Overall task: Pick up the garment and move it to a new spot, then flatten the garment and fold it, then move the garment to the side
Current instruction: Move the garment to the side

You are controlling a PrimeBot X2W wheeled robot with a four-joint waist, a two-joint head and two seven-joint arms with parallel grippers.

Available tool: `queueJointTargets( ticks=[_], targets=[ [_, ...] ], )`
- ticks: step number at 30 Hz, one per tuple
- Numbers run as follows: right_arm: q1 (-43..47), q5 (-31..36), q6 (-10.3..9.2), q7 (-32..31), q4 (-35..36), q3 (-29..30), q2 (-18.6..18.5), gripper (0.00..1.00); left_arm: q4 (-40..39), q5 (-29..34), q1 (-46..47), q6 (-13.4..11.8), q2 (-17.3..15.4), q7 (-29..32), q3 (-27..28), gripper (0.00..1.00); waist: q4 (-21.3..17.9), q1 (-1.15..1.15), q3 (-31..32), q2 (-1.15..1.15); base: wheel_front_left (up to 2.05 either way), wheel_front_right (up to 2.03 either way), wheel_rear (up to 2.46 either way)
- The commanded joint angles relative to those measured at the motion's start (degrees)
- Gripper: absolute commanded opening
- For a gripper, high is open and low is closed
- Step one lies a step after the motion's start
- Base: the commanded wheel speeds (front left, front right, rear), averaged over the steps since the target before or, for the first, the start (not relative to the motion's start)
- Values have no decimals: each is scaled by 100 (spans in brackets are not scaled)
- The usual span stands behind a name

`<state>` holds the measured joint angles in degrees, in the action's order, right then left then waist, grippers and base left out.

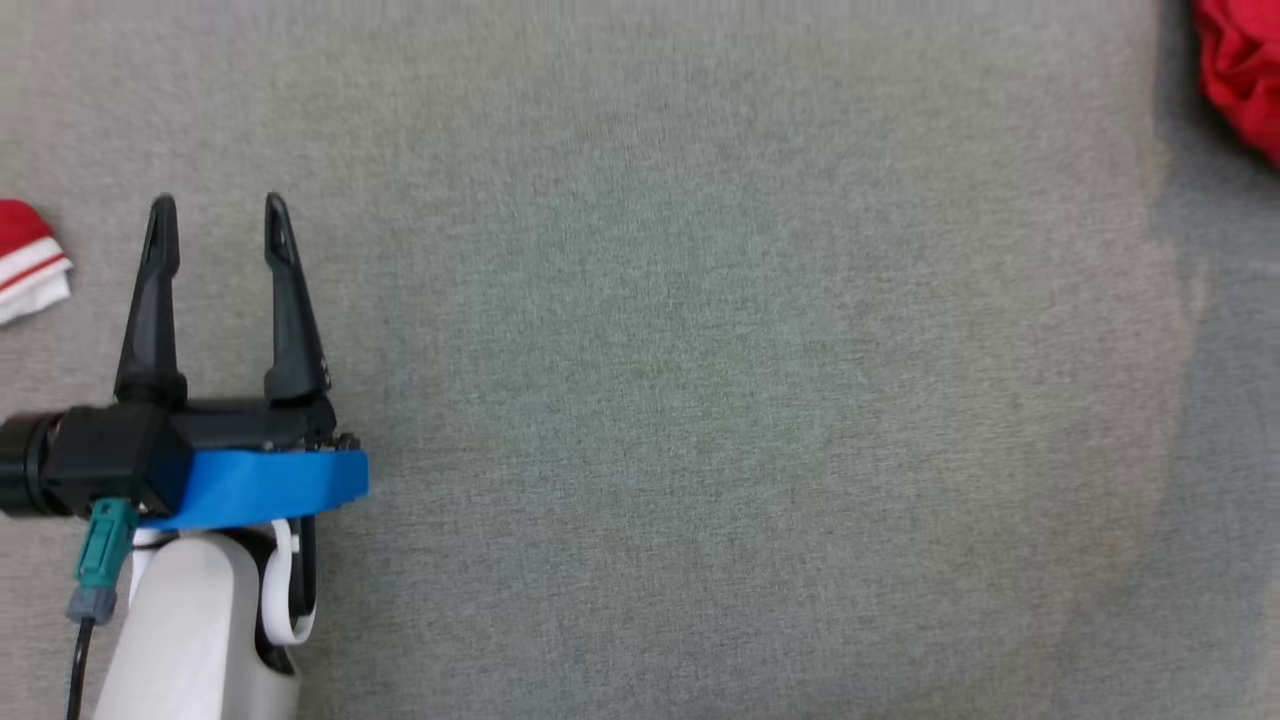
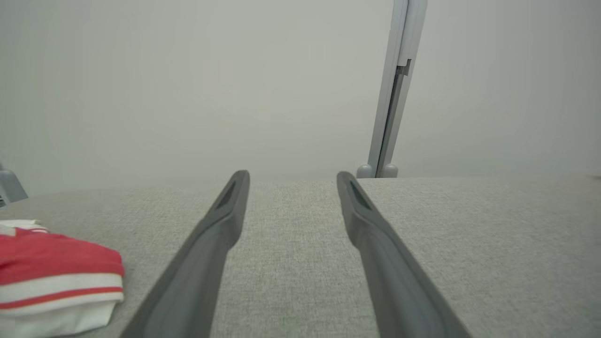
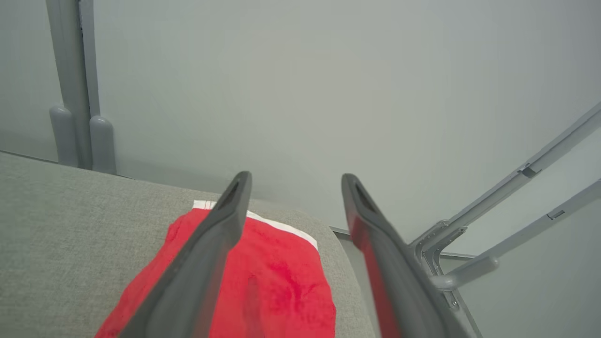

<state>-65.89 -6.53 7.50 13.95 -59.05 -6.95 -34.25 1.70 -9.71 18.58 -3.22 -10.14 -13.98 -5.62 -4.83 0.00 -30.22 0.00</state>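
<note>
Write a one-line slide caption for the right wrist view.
Right gripper, open and empty, aimed at a red garment with a white edge lying near the corner of the grey fabric surface.

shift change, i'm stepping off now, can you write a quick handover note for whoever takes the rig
Left hand: open, empty, over bare table.
Right hand: open, holding nothing, poised over the red garment.
Things: the red garment lies at the table's far right corner, near the edge. A red and white folded piece lies at the left edge, beside the left hand.
Done: the red garment appears to be set off to the side.
Left: check its fold, since it looks rumpled from the head view and I cannot tell whether it is neatly folded.
</note>
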Motion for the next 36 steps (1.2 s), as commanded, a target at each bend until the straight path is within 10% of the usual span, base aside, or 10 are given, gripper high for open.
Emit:
queueJointTargets(
  ticks=[1,20,36],
  targets=[
    [163,-112,-1,57,97,24,105,100,20,-44,-110,-42,11,-33,53,100,-102,0,209,0,0,0,0],
    [2823,-1105,0,131,2472,-628,1513,100,409,-330,-1191,-79,63,-106,176,100,45,0,1768,0,0,0,0],
    [5040,-1051,0,-23,3886,201,2166,100,821,-442,-1551,-1,199,-120,27,100,247,0,2402,0,0,0,0]
  ],
)
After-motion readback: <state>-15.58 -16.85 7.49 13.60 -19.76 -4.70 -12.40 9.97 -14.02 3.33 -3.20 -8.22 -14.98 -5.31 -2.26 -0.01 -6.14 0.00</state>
